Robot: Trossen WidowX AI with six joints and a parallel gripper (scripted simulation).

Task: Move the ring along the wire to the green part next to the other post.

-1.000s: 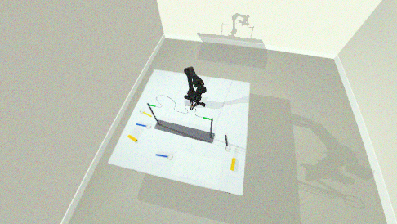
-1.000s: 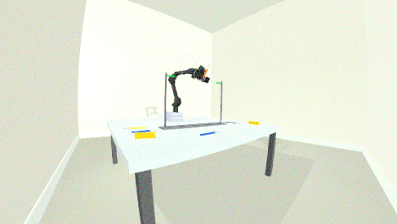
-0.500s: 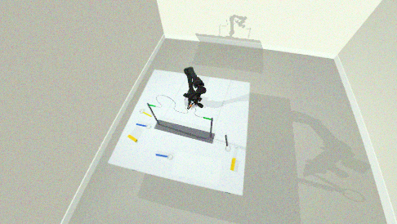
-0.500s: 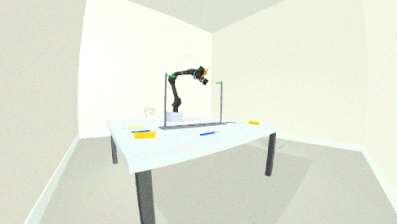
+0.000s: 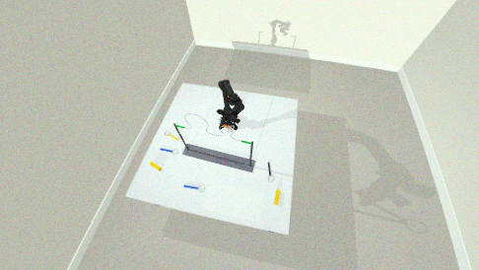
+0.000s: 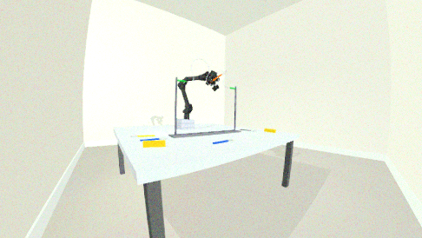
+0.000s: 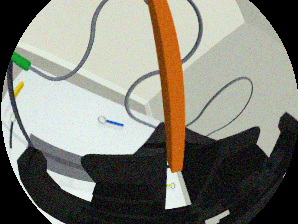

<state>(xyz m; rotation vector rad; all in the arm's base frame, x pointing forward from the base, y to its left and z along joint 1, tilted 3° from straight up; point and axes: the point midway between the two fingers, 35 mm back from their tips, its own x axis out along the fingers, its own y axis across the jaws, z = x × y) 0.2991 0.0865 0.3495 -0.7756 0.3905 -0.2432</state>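
My gripper (image 5: 228,124) (image 6: 213,79) (image 7: 166,125) is shut on the orange handle (image 5: 226,126) (image 6: 217,77) (image 7: 172,90), high above the table between the posts. In the wrist view the handle runs up out of the top edge, so the ring is out of view there; in the top and exterior views it is too small to place around the wire. The grey wire (image 7: 93,27) curves behind the handle; contact cannot be told. One green part (image 5: 180,126) (image 6: 181,81) is by the left post (image 5: 181,137) (image 6: 175,106). The other (image 5: 247,142) (image 6: 233,88) (image 7: 21,61) is by the right post (image 5: 251,154) (image 6: 235,109).
The posts rise from a dark grey base (image 5: 217,156) (image 7: 60,161) on the white table (image 5: 232,207) (image 6: 182,161). Blue ring tools (image 5: 191,187) (image 6: 220,142) (image 7: 115,123), a black one (image 5: 269,168), a yellow one (image 5: 173,136) and yellow blocks (image 5: 277,197) (image 6: 154,143) lie around the base.
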